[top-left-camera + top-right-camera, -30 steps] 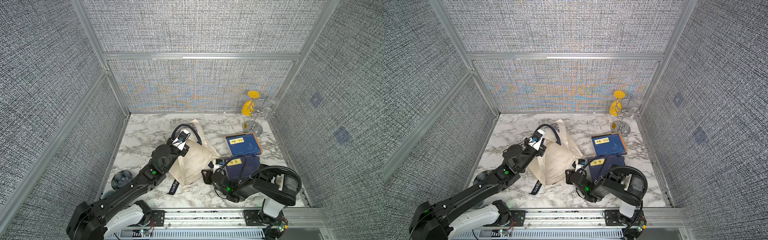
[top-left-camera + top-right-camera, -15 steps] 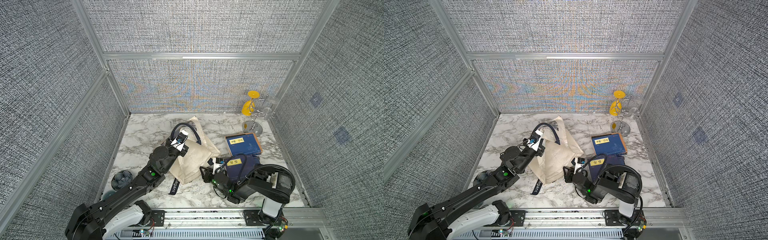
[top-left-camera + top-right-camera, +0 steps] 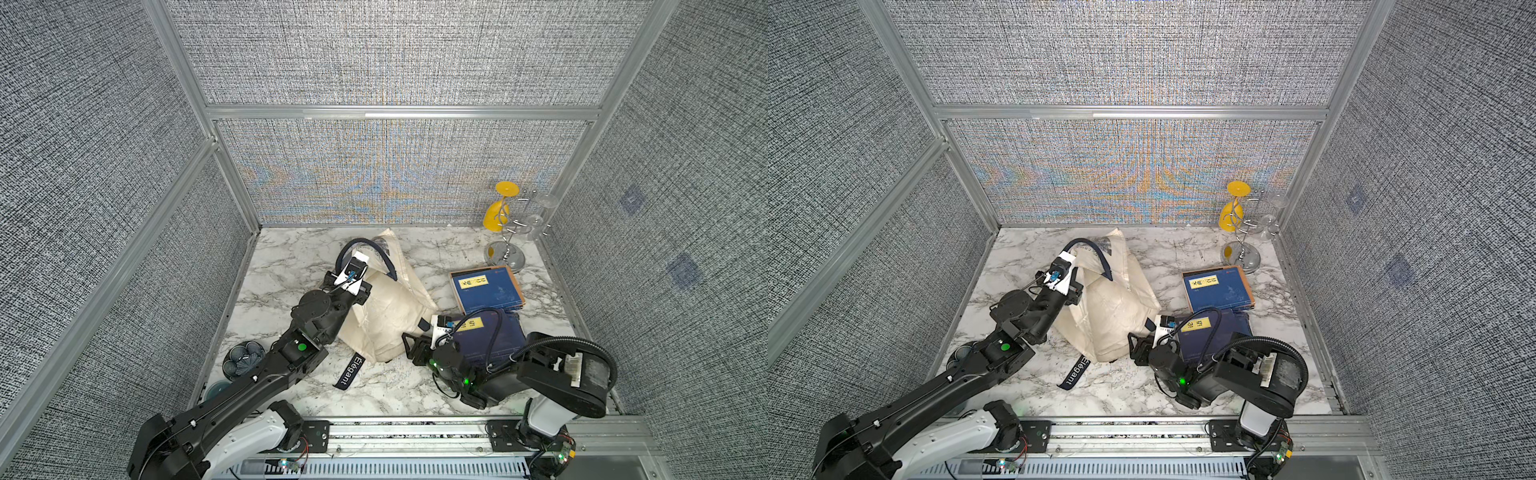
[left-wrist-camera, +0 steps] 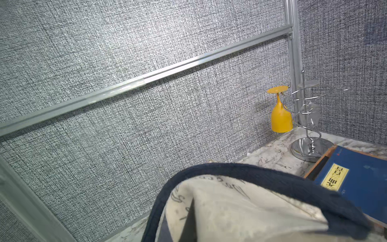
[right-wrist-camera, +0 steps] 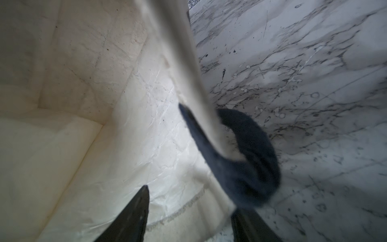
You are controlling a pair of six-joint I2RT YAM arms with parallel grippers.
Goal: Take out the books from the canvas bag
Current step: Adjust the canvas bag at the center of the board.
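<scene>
**Bag gripped at its rim; two books out**

Right gripper (image 5: pixel 190 199) — jaws spread astride the bag's (image 3: pixel 390 320) rim, one finger inside, one outside. Left gripper (image 3: pixel 362 291) — jaws pressed together on the bag's upper edge. Two books (image 3: pixel 485 288) lie on the table (image 3: pixel 291 266) beside the bag.

In both top views the fingers of the left gripper (image 3: pixel 360 264) are hidden by the gripper's own body and the raised cloth of the canvas bag (image 3: pixel 390 316), so what is pinched cannot be told. In the left wrist view the bag and the farther book (image 4: pixel 356 188) are cut off by the picture's edge. The nearer book (image 3: pixel 509 336) is partly covered by the right arm (image 3: pixel 557 374), the writing on the yellow labels (image 3: pixel 472 282) is too small to be read, and in the right wrist view the right gripper (image 5: pixel 190 201) is seen only as two blurred dark fingers (image 5: pixel 134 213) cut off at the edge, the bag's rim between them.
</scene>
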